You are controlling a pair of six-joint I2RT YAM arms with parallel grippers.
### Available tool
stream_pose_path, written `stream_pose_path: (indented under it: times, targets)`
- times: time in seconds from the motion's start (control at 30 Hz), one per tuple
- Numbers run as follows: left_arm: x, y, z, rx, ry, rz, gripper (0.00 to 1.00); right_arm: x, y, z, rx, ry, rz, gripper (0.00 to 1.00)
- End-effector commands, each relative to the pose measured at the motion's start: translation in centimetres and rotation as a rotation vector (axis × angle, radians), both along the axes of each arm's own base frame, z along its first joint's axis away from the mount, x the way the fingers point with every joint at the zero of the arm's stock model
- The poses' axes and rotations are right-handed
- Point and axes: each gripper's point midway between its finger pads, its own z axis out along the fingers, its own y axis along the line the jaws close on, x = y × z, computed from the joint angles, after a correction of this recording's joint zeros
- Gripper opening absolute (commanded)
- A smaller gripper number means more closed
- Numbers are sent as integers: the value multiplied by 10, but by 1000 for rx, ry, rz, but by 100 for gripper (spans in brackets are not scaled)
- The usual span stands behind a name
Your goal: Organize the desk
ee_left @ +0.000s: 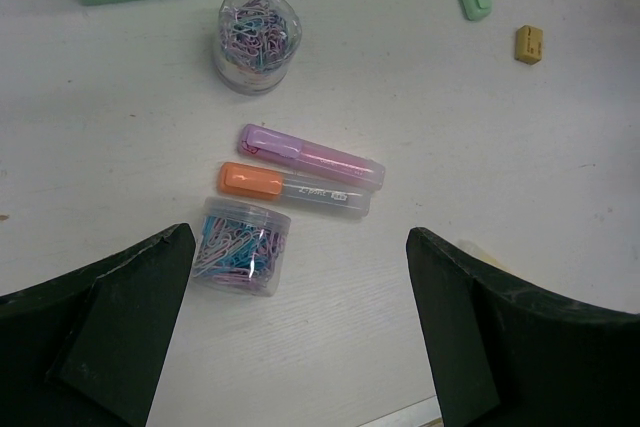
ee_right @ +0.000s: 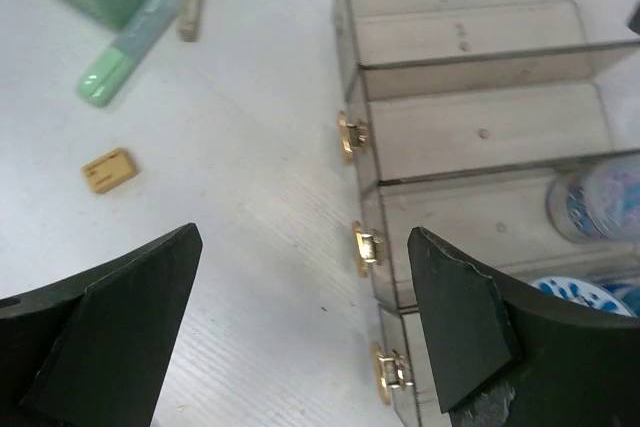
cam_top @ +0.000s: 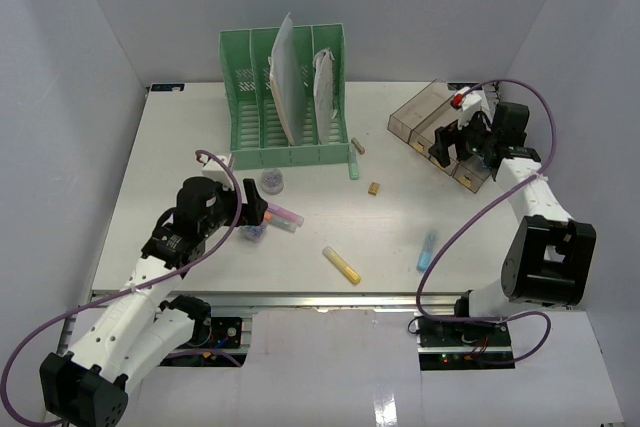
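The white desk (cam_top: 180, 147) holds scattered stationery. My left gripper (cam_top: 256, 213) is open and empty, hovering over a jar of paper clips (ee_left: 241, 245), an orange highlighter (ee_left: 295, 187) and a purple highlighter (ee_left: 310, 155). A second clip jar (ee_left: 257, 40) stands in front of the green file rack (cam_top: 285, 97). My right gripper (cam_top: 452, 152) is open and empty above the front edge of the clear brown compartment tray (ee_right: 470, 147), by its brass latches (ee_right: 353, 135).
A yellow highlighter (cam_top: 342, 265) and a blue one (cam_top: 427, 249) lie near the front rail. A green highlighter (ee_right: 130, 47) and a tan eraser (ee_right: 109, 169) lie between rack and tray. Round containers (ee_right: 590, 202) sit in two neighbouring tray compartments. Papers stand in the rack.
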Motion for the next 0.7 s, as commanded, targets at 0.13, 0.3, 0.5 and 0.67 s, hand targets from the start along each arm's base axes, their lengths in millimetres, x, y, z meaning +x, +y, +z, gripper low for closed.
stream_pose_path:
  times: [0.13,0.3,0.5,0.67]
  targets:
    - [-15,-11,10,-189,74,49,98,-61,53,10,15,-16,225,90]
    - [-27,-9,16,-292,166,143,95,-94,84,15,12,-41,337,90]
    - [-39,5,5,-332,317,333,87,-124,109,11,33,-16,409,90]
    - [-45,11,-22,-305,477,465,86,-135,112,7,59,-12,411,90]
